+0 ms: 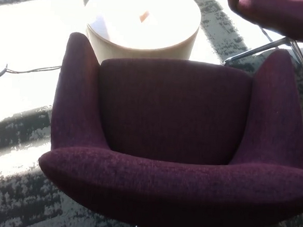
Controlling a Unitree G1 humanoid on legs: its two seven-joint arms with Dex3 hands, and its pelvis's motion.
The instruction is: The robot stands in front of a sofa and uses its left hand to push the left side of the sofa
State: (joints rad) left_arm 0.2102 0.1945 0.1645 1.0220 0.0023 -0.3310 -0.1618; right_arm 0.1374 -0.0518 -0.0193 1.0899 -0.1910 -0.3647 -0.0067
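Directly ahead, purple sofa [173, 141] before round table [142, 19]; neither hand visible, state untellable.

Purple sofa [172, 146] fills the view (round table [142, 22] beyond)

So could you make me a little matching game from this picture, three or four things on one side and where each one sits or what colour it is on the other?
Things:
1. sofa
2. round table
3. cable
4. second purple seat

Descriptions:
A. thin dark line on the bright floor at picture left
B. cream, directly behind the sofa
C. dark purple, fills the middle of the view
D. top right corner, on metal legs

Pairs: 1-C, 2-B, 3-A, 4-D

No robot hand shows in this view.
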